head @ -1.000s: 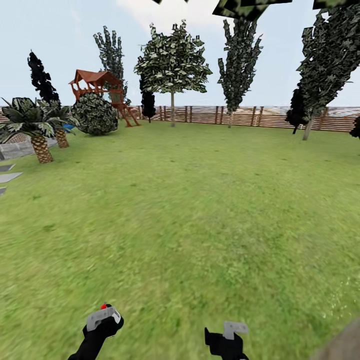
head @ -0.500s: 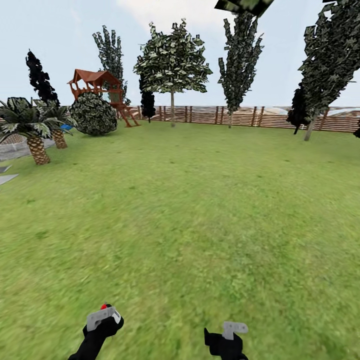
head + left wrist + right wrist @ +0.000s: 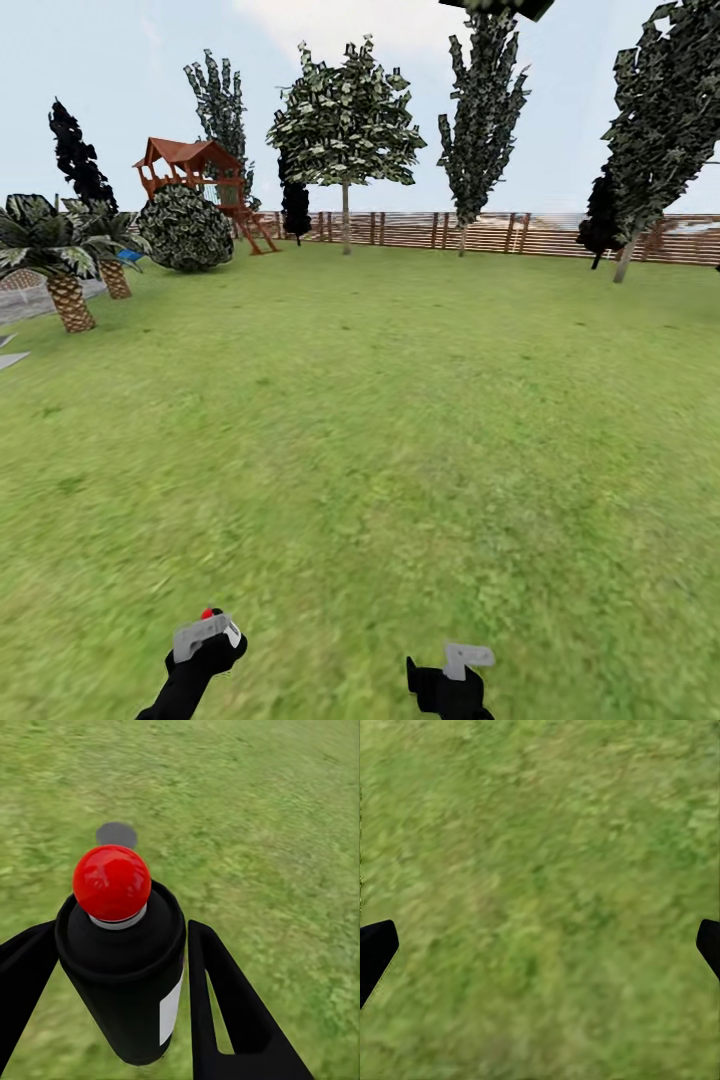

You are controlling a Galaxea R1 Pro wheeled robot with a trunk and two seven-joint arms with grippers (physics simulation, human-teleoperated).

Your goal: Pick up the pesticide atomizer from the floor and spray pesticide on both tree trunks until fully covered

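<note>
Green grass makes up the garden [image 3: 400,400], a wide lawn running back to a brown fence [image 3: 480,232] of horizontal wooden slats. Against that fence stands a broad-crowned tree [image 3: 345,125] with mottled green leaves on a thin-looking, pale, straight trunk [image 3: 345,225], far off from the robot. To its right rises a tall narrow tree [image 3: 485,110], and a larger leaning tree [image 3: 665,110] stands near the head view's right edge. Near-black conifers [image 3: 75,155] stand at the left and by the fence. A red-brown wooden playhouse [image 3: 190,165] sits behind a round leafy bush [image 3: 188,230], with two short palms [image 3: 62,260] further left beside grey paving.

Low in the head view both black arms reach out over the grass. The right gripper [image 3: 455,665] hangs over bare lawn with its fingers spread wide, the tips sitting at opposite edges of the right wrist view.

The left gripper [image 3: 205,640] has its jaws pinching the pesticide atomizer [image 3: 124,975], a black can with a white label and a round red cap [image 3: 112,881]. The can stands upright between the two black fingers [image 3: 225,1005], above the grass, well apart from every tree.
</note>
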